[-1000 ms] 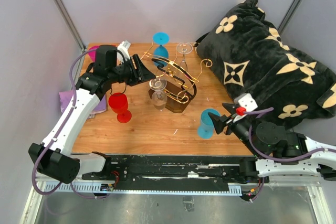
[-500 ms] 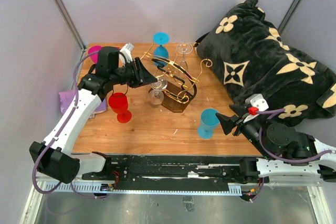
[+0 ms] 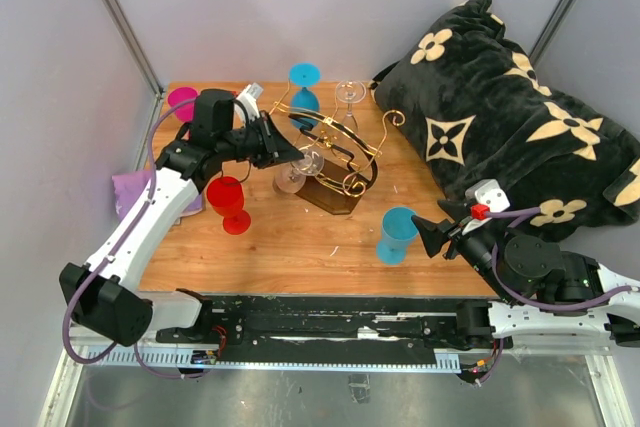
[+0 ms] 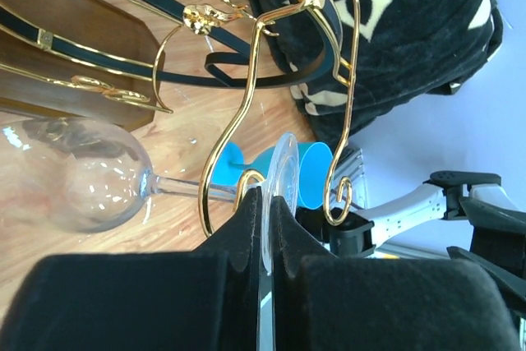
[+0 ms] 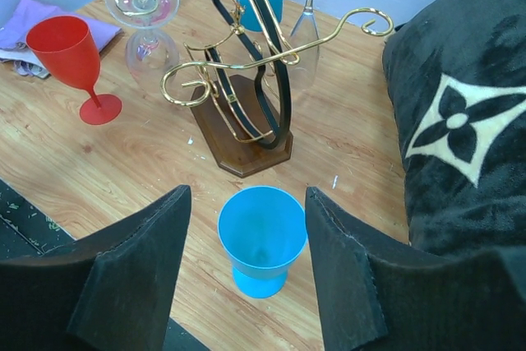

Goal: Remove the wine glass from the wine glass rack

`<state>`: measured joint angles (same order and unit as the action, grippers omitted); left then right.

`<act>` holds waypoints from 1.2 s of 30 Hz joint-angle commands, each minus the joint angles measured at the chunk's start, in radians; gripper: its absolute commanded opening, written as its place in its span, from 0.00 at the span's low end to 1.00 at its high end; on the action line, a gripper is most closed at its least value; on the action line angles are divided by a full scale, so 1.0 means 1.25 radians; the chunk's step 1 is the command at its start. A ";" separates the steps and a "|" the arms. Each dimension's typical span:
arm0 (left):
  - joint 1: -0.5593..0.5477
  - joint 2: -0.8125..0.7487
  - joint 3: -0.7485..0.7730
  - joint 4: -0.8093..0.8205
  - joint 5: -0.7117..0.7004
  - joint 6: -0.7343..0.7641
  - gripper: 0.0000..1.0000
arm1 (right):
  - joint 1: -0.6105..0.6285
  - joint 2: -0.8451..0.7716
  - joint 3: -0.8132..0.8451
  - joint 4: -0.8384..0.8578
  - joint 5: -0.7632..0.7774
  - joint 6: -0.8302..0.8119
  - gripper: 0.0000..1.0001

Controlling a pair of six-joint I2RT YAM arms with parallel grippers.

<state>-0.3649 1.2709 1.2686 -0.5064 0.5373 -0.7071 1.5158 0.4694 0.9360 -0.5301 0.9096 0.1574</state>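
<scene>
Top external: apparently wooden table (image 3: 300, 247), walls (image 3: 250, 7)

The wine glass (image 4: 78, 174) is clear, glossy glass. The wine glass rack (image 5: 246, 154) has shiny gold metal wire over a smooth, dark wooden base. Under the rack, the surface (image 3: 300, 247) is matt, grained wood. Near the rack, the blue cup (image 5: 261, 240) looks like matt plastic and the blanket (image 3: 500, 117) plush black cloth.

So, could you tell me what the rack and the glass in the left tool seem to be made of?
The rack: shiny gold wire, likely metal, on a dark wooden base showing grain. The glass: clear, see-through with bright glints, so glass or clear plastic.
</scene>
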 commanded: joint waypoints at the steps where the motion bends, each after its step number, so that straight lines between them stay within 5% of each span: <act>1: -0.006 0.004 0.075 -0.006 -0.042 0.022 0.00 | 0.002 -0.006 0.019 -0.024 0.026 0.020 0.59; 13: 0.004 -0.015 0.098 -0.094 -0.062 0.055 0.00 | 0.002 -0.025 0.021 -0.035 0.038 0.020 0.59; 22: 0.108 -0.082 0.058 -0.117 -0.043 0.076 0.01 | 0.002 -0.026 0.017 -0.039 0.030 0.027 0.59; 36: 0.132 -0.033 0.005 0.117 0.059 -0.022 0.01 | 0.001 -0.001 0.024 -0.036 0.015 0.031 0.59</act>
<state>-0.2043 1.2034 1.3048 -0.5430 0.5209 -0.6704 1.5158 0.4583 0.9382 -0.5556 0.9165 0.1806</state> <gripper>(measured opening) 0.033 0.589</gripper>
